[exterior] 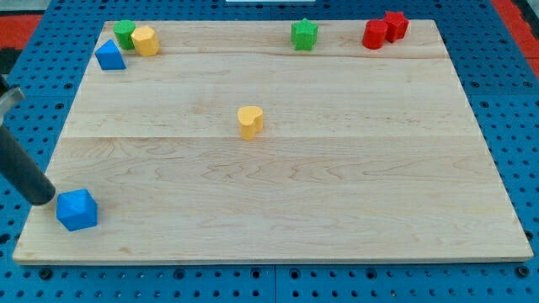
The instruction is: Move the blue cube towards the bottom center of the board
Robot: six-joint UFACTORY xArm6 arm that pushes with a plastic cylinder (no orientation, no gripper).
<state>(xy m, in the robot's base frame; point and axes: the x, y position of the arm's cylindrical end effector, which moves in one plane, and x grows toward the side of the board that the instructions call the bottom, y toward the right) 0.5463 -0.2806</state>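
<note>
The blue cube (77, 209) sits near the bottom left corner of the wooden board (337, 194). My rod comes in from the view's left edge, and my tip (42, 200) rests just left of the blue cube, touching or almost touching its left side.
A yellow heart-shaped block (250, 121) lies near the board's middle. At the top left are a blue triangular block (109, 55), a green block (125, 34) and a yellow block (146, 40). A green block (304, 34) sits at top centre. Two red blocks (384, 30) sit at top right.
</note>
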